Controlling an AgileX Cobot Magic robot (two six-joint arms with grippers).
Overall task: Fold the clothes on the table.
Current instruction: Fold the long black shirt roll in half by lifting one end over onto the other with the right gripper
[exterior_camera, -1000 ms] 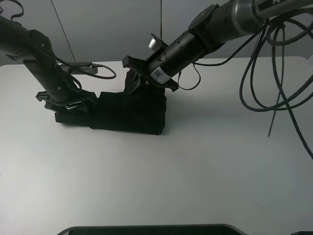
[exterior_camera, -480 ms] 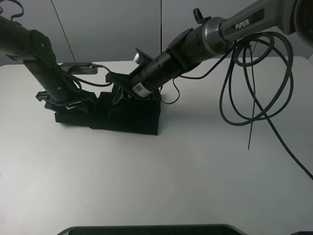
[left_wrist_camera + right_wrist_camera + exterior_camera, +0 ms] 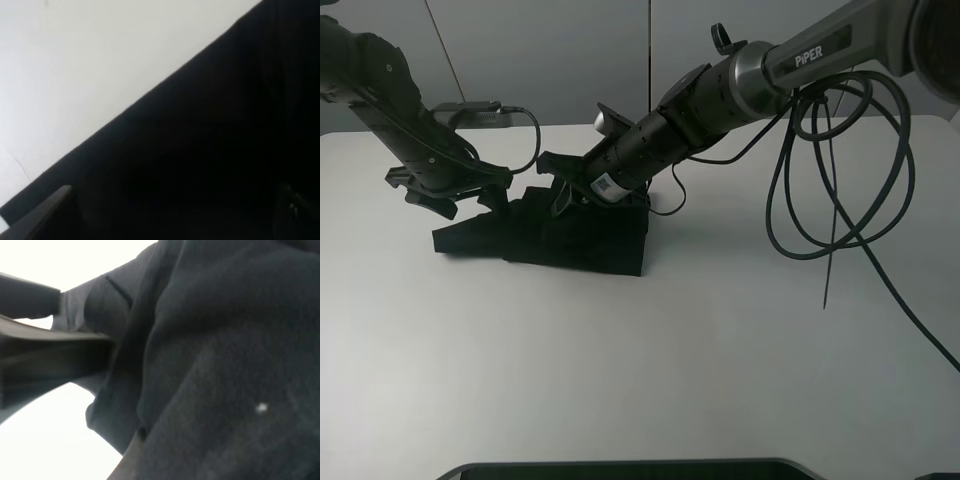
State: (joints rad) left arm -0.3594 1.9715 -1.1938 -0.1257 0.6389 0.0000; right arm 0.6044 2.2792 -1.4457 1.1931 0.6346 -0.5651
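Exterior high view: the near stretch of the worktop (image 3: 620, 380) lies bare. Beyond it, left of centre, the black T-shirt (image 3: 590, 245) sits as a compact folded bundle with a thinner flap trailing to its left. The left tool (image 3: 455, 192) hovers just above that flap. Its wrist view shows only black fabric against the white surface, but its jaws are wide apart. At the bundle's far edge the right tool (image 3: 565, 192) meets the cloth. Cloth fills its wrist view, so whether it has a hold cannot be told. If it has caught a layer, pulling away would likely drag the fold open or skew the bundle. Farther right, cable loops (image 3: 769, 215) hang low and could snag if that arm swings.
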